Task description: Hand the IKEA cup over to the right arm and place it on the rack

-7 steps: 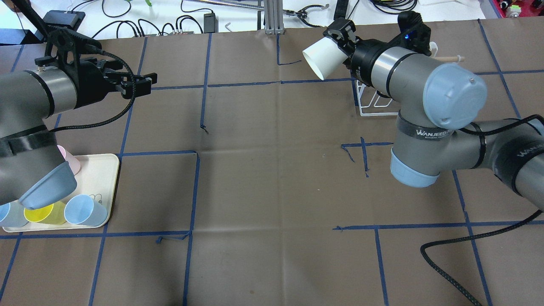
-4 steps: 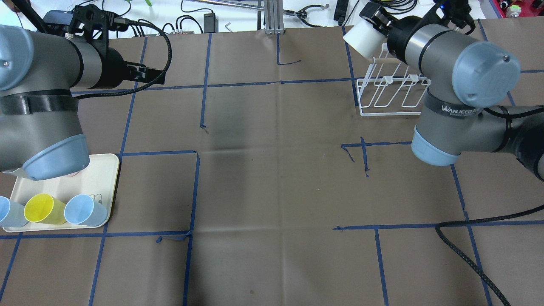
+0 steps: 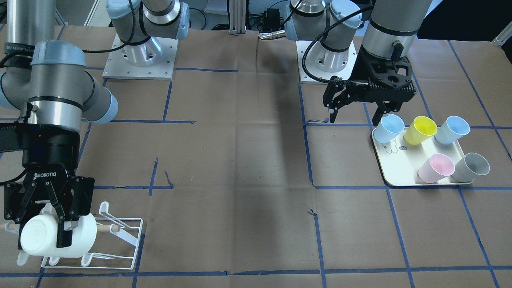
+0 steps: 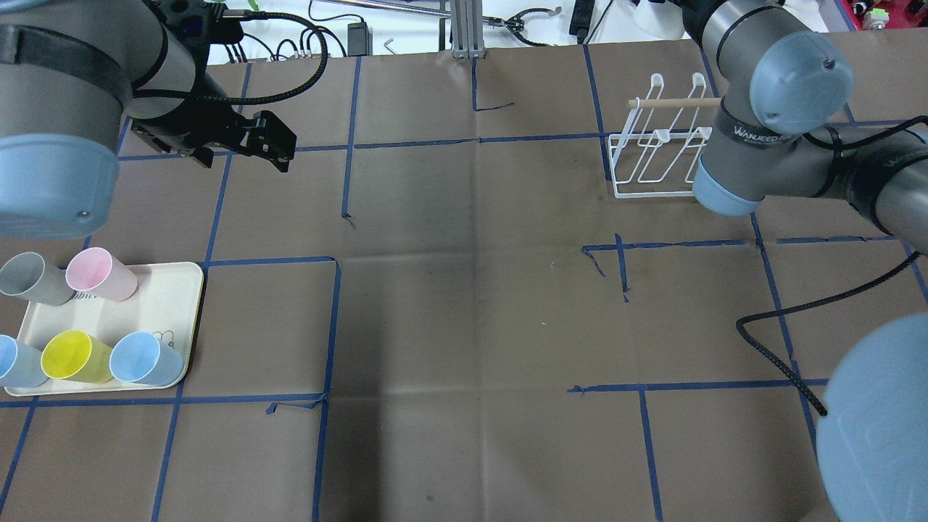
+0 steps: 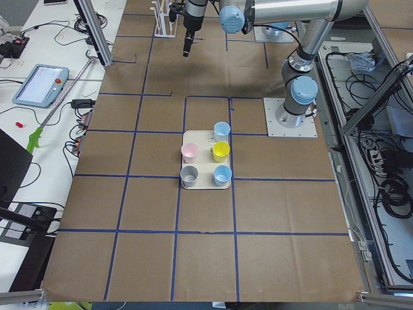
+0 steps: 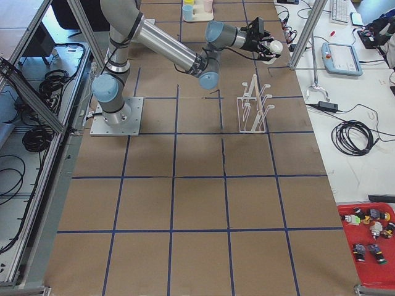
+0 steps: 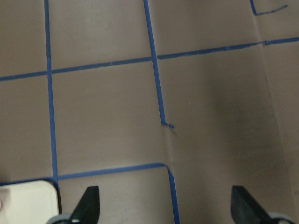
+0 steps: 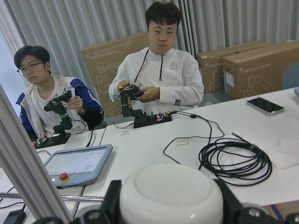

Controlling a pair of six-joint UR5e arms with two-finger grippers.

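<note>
The white cup (image 3: 38,236) is gripped by the right claw (image 3: 40,227) near the rack (image 3: 106,229); the left claw (image 3: 354,117) is held spread apart.

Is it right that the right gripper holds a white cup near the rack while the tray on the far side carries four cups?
Not quite. The tray carries five cups, not four: blue cup, yellow cup, second blue cup, pink cup and grey cup, per the exterior front-facing view. The right gripper does hold the white cup near the rack.
</note>
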